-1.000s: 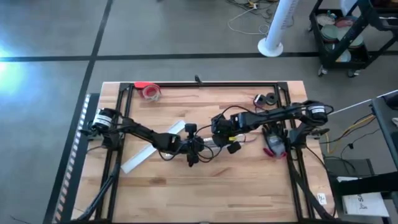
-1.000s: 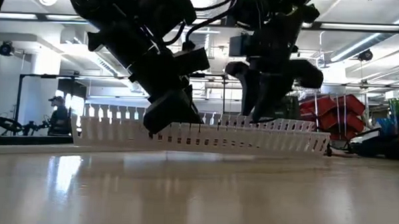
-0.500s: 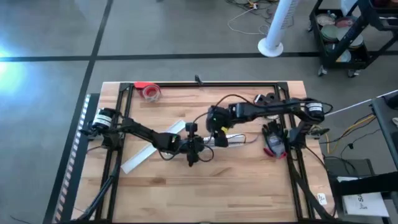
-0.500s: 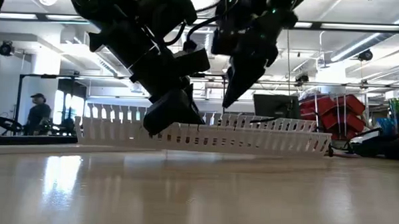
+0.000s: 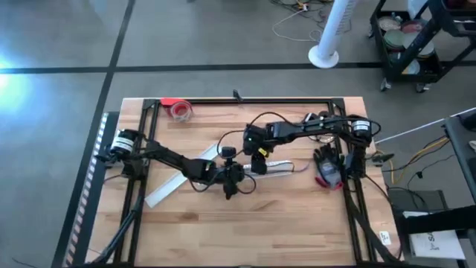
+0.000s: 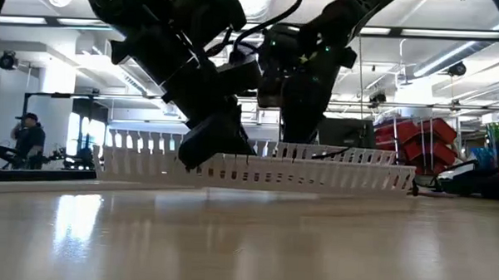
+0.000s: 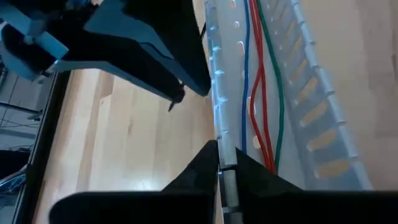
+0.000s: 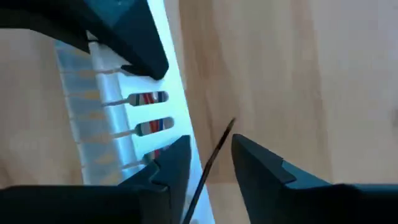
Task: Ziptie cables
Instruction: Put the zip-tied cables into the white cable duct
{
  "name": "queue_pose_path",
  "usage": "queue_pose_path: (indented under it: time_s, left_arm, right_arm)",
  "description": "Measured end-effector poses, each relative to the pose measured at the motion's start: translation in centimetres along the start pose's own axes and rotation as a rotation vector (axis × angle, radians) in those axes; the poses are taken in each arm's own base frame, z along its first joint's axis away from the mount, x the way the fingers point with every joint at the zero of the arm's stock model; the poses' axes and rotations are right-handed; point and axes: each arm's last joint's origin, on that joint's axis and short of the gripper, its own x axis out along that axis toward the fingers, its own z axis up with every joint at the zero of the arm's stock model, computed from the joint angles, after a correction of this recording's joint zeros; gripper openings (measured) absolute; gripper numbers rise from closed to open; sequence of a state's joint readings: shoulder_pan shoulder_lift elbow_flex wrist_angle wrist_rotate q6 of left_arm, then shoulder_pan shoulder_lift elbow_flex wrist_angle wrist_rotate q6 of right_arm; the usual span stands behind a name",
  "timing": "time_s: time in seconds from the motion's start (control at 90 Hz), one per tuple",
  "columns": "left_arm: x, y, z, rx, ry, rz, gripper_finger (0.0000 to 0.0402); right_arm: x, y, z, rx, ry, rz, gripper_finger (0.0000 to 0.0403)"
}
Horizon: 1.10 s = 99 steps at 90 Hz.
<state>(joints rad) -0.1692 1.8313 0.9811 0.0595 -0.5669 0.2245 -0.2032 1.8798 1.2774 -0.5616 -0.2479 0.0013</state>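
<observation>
A white slotted cable duct [image 5: 277, 167] lies flat on the table's middle. The cables [image 7: 256, 93], thin red, blue and green wires, run along inside it and show through its slots [image 8: 152, 98]. My left gripper [image 7: 219, 163] is shut on the duct's wall partway along the duct. My right gripper [image 5: 259, 158] hangs just above the duct, close to the left gripper. A thin dark zip tie [image 8: 214, 152] sticks out between its fingers. My left gripper pinches the duct's slotted side wall [image 7: 217, 140], one finger inside the duct and one outside. The fingers slant down from the table's left. The duct rests flat on the table. My right gripper has the zip tie running out between its fingers, free end [image 8: 232, 122] forward. The fingertips stand apart around it. The place of hold lies behind the picture's lower edge. The zip tie is clear of the table.
A red tape roll [image 5: 179, 109] sits at the far left. White flat strips [image 5: 169, 187] lie under the left arm. Dark gloves with red [image 5: 327, 170] and black rolls [image 5: 320, 117] are at the right. A black frame rail [image 5: 245, 100] borders the table.
My right gripper has gone toward the table's left and a little toward its far edge, carrying the zip tie, and has turned about. It now hangs over the duct next to the left gripper. The duct has stayed where it was.
</observation>
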Motion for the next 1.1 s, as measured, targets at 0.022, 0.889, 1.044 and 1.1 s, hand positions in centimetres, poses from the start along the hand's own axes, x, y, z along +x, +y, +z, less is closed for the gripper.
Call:
queue_pose_path:
  time_s: [0.022,0.889,1.044,1.1]
  left_arm:
    - [0.0,0.0,0.0,0.0,0.0,0.0,0.0]
    - [0.1,0.0,-0.7,-0.058,-0.001,0.012,0.0]
    - [0.1,0.0,-0.7,-0.06,-0.018,0.016,0.0]
    - [0.2,0.0,-0.7,-0.06,-0.02,0.007,0.0]
  right_arm:
    - [0.0,0.0,0.0,0.005,-0.003,-0.001,0.0072]
    - [1.1,-1.1,3.9,-0.058,-0.399,0.141,0.0]
    - [1.1,-1.1,3.9,-0.097,-0.398,0.158,0.0001]
    - [1.1,-1.1,3.8,-0.108,-0.387,0.162,0.0009]
